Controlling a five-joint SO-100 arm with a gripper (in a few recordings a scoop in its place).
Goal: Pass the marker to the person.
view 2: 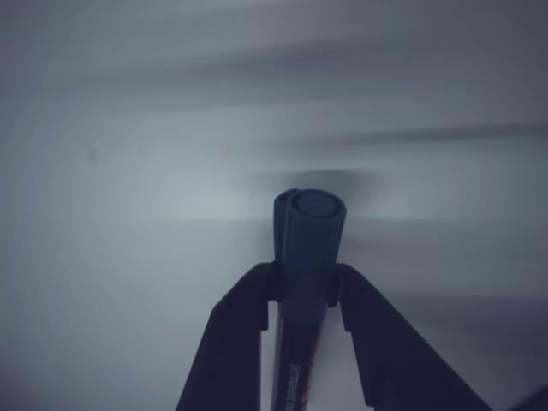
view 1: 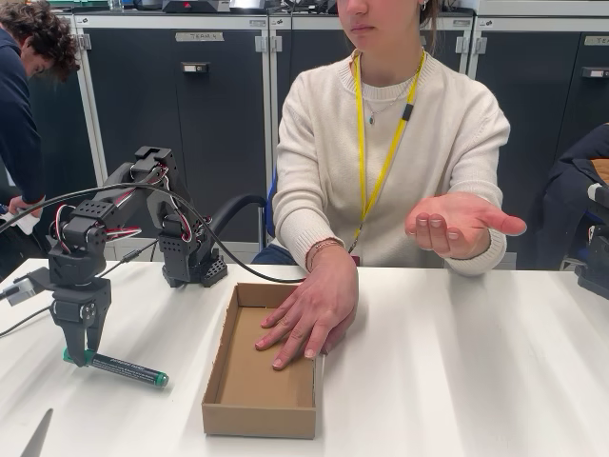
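The slim marker with a dark barrel and a bright green cap [view 1: 119, 366] is held just off the white bench [view 1: 457, 371] at about eight o'clock in the fixed view, its length running from nine o'clock toward four o'clock. The black two-finger hand of the robot arm [view 1: 80, 357] stands over the nine-o'clock end, pointing straight down. In the wrist view the hand [view 2: 306, 287] is clamped on the marker [view 2: 306, 257], one finger pressing each side of the barrel just behind the rounded end, which pokes out toward twelve o'clock. The marker looks light, stiff and smooth-skinned, so I judge that weight is no worry but slip and swing are: gripped this near one end, the long free part may droop or twist now that it is off the bench, and a hold nearer the middle would ride steadier. The round plastic barrel gives the flat fingers little to bite on, so firm pressure seems wise. The person in a cream knit sweater with a yellow lanyard [view 1: 400, 143] sits at twelve o'clock, one open palm [view 1: 457, 221] raised at three o'clock, well apart from the marker, the other hand [view 1: 309, 319] resting in a shallow brown cardboard tray [view 1: 257, 414] at six o'clock.
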